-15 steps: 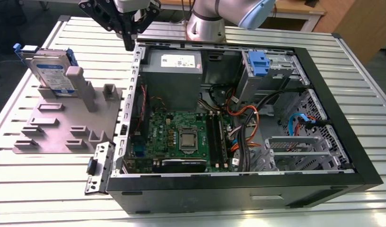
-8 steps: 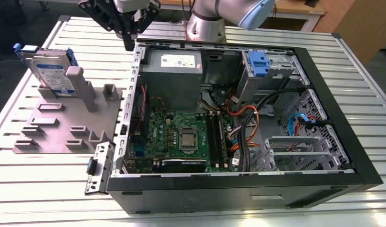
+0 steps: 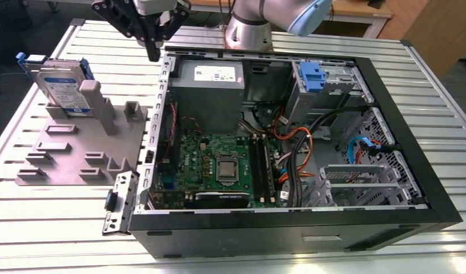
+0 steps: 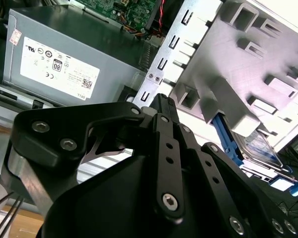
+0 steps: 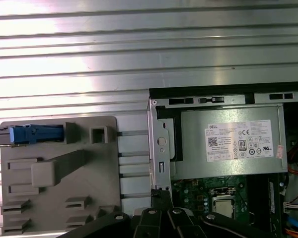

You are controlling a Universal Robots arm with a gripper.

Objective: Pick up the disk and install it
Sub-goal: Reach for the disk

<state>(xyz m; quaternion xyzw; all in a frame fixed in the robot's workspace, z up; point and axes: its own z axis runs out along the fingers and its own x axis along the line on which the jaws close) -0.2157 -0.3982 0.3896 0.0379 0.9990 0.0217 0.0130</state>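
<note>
The disk stands on edge in a slot of the grey holder plate. The plate lies on the slatted table at the exterior view's left, outside the open computer case. The blue carrier frame runs around the disk's edges and projects at its upper corners. A grey post of the plate stands just beside the labelled face.

The gripper hangs above the far corner of the case, between the holder plate and the power supply, well apart from the disk. Its fingers are together and hold nothing.

Handling, as judged:
- Body: rigid metal and fairly heavy. The flat faces are smooth and liable to slip.
- Sensitivity: fragile under shock, so avoid knocks and drops.
- Frame: thin plastic that is likely to flex, so it makes a poor clamping surface.
- Hold: clamp across the two flat faces at the exposed upper part, clear of the post, and squarely so that the disk does not tilt
</note>
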